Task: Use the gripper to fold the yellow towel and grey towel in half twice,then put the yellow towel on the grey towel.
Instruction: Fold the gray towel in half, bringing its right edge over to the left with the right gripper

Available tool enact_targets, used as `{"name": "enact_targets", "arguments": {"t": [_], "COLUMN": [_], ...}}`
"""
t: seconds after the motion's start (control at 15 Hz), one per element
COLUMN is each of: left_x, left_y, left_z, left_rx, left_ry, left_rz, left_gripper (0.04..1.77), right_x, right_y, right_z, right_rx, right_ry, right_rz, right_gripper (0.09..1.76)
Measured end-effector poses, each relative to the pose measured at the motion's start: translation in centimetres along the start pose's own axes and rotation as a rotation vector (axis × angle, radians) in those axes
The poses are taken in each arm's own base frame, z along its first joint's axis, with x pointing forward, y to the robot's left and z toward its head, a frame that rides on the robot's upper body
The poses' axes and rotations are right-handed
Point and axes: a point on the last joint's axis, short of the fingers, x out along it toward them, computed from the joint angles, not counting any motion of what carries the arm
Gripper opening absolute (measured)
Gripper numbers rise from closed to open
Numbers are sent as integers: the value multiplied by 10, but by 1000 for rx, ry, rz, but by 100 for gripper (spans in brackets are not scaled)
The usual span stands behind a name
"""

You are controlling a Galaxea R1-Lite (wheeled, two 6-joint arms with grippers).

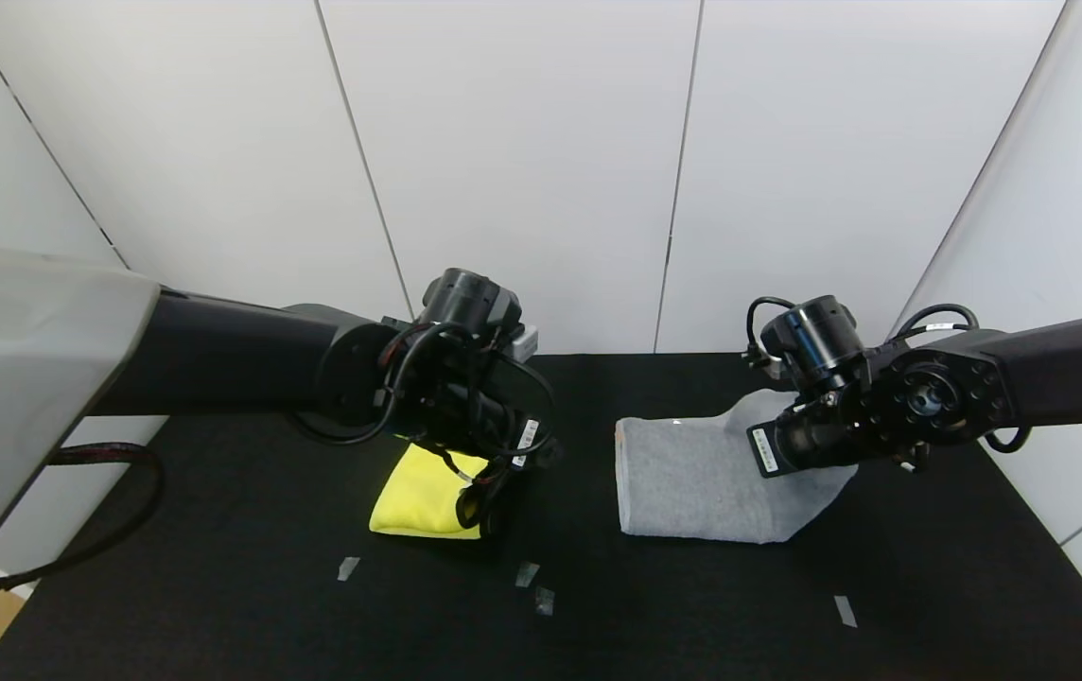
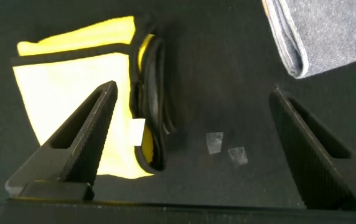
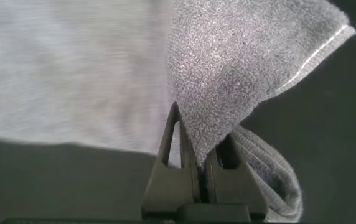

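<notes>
The yellow towel lies folded on the black table, its dark edging and white tag showing in the left wrist view. My left gripper hovers just above it, open. One finger is over the yellow towel and the other over bare table. The grey towel lies folded to the right. My right gripper is shut on a raised corner of the grey towel, holding that flap up off the rest.
The black table carries small tape marks near the front. White wall panels stand behind the table. The two towels lie apart with bare table between them.
</notes>
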Motion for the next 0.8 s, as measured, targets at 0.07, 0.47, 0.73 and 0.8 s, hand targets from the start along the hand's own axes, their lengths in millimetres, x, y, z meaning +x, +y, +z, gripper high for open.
{"name": "enact_targets", "arguments": {"t": [0.07,0.47,0.73,0.8], "left_x": [-1,-5,-7,-7], "left_y": [1,1,1,1], "left_z": [1,2,2,2], "left_rx": [-2,-2,-2,-2], "left_ry": [-4,-11,-14,-15], "left_rz": [2,2,2,2], "left_gripper": [172,172,172,172], "right_x": [-4,-9,4,8], "right_y": [9,56,84,90], "right_z": [0,1,-4,-5], "right_rx": [-14,-44,-23,-13], "right_ry": [-11,-41,-58,-70], "right_rz": [18,94,132,144], "right_gripper": [17,17,17,17]}}
